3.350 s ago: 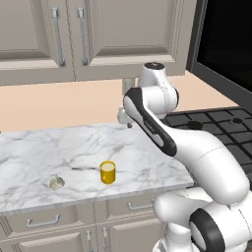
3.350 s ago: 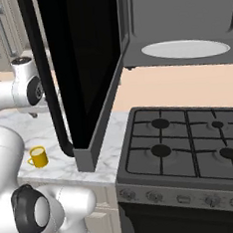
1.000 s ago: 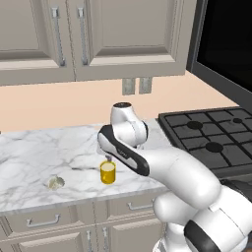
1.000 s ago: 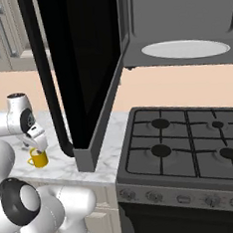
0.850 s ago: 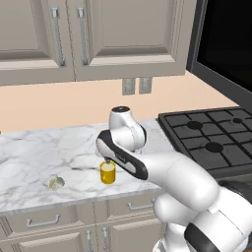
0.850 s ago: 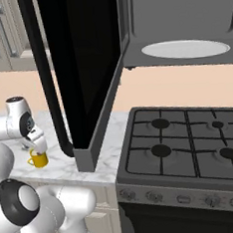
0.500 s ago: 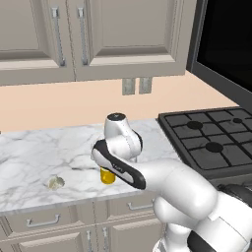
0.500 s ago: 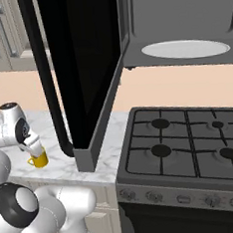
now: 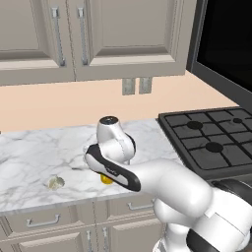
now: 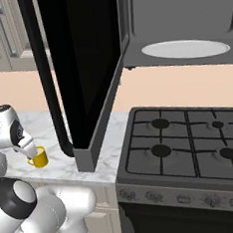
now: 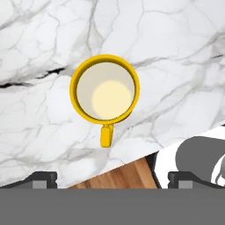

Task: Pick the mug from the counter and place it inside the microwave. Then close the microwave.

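Observation:
The yellow mug [image 11: 105, 90] stands upright on the white marble counter [image 11: 176, 52], its handle toward the counter's front edge. My gripper [image 11: 112, 178] hangs straight above it, open, with nothing between the tips. In the right base view the gripper [image 10: 30, 149] is just over the mug [image 10: 39, 157], close to its rim. In the left base view my arm covers most of the mug [image 9: 106, 179]. The microwave's door [image 10: 79, 67] stands wide open, and its white turntable [image 10: 185, 48] shows inside.
A small pale lumpy object [image 9: 55, 183] lies on the counter [image 9: 39, 152] left of the mug. The black gas stovetop [image 10: 186, 142] sits under the microwave to the right. The open door reaches out over the counter's right end. Beige wall cabinets [image 9: 98, 34] hang behind.
My arm has folded down and forward, bringing the open gripper lower over the mug. The mug has stayed where it was.

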Robot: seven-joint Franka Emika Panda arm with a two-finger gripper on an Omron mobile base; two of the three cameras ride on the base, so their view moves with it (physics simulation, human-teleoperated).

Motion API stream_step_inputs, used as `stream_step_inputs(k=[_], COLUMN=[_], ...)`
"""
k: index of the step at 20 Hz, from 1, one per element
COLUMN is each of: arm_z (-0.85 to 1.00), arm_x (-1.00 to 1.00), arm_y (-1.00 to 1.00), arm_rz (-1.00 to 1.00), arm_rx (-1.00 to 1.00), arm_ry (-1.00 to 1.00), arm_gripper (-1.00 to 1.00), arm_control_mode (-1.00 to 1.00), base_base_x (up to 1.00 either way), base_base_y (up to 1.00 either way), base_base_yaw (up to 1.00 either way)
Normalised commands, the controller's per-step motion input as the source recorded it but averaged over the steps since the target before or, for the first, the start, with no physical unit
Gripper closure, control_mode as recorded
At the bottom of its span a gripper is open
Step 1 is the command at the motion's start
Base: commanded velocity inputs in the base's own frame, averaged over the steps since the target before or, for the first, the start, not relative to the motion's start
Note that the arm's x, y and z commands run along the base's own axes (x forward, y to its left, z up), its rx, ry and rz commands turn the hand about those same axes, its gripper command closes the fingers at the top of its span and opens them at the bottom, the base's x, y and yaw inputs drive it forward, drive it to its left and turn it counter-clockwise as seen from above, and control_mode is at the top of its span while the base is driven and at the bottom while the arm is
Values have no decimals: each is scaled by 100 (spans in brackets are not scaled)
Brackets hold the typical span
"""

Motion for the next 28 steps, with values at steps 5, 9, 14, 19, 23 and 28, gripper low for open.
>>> stream_step_inputs(k=[5, 9, 14, 19, 23, 28], arm_z=[-15, -18, -8, -9, -2, 0], arm_x=[8, 2, 0, 0, 0, 4], arm_y=[8, 1, 0, 0, -2, -1], arm_rz=[0, 0, 0, 0, 0, -1], arm_rx=[1, 1, 0, 0, 0, 0], arm_ry=[0, 0, 0, 0, 0, 0], arm_gripper=[-100, -100, -100, -100, -100, -100], arm_control_mode=[-100, -100, -100, -100, -100, -100], base_base_x=[0, 0, 0, 0, 0, 0], base_base_y=[0, 0, 0, 0, 0, 0], base_base_yaw=[0, 0, 0, 0, 0, 0])
